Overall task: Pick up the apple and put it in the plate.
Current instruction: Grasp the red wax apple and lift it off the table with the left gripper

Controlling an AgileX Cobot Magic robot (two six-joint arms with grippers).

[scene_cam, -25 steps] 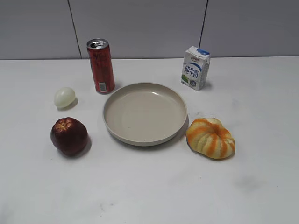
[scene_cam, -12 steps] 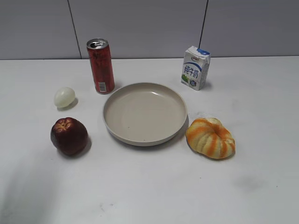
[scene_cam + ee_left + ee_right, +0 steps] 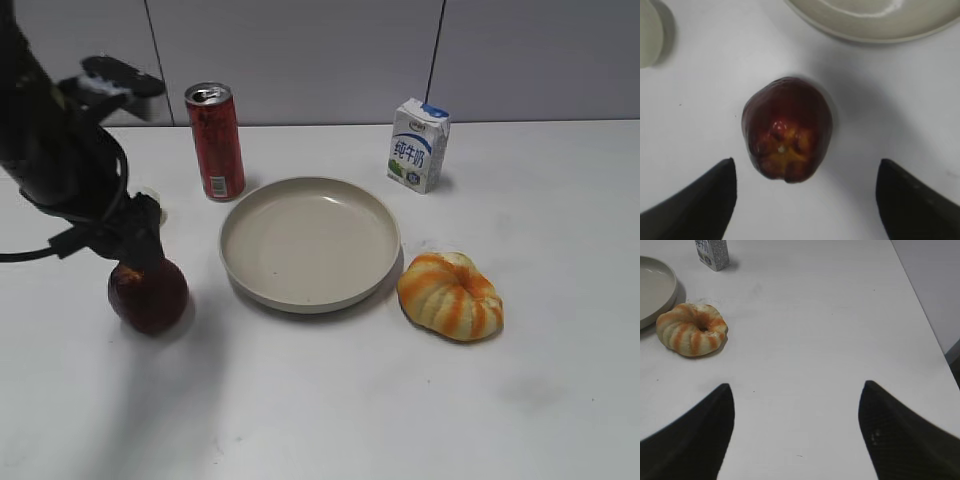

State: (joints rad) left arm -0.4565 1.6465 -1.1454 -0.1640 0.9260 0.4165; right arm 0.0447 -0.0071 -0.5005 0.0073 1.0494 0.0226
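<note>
The dark maroon-red apple (image 3: 150,293) sits on the white table at the left, left of the large beige plate (image 3: 245,275). My left gripper (image 3: 135,250) hangs just above the apple, partly hiding its top. In the left wrist view the apple (image 3: 787,129) lies a little ahead of my left gripper (image 3: 805,167), whose jaws stand wide open and touch nothing; the plate's rim (image 3: 875,31) shows at the top. My right gripper (image 3: 797,392) is open and empty over bare table, outside the exterior view.
A red can (image 3: 216,141) stands behind the plate at the left, a milk carton (image 3: 418,145) at the back right. A golden-brown striped bread roll lies right of the plate. The small pale egg (image 3: 649,32) is mostly hidden behind my left arm.
My left arm has come into the exterior view from the left and now hangs over the apple, hiding the egg. The apple, plate and other things have not moved.
</note>
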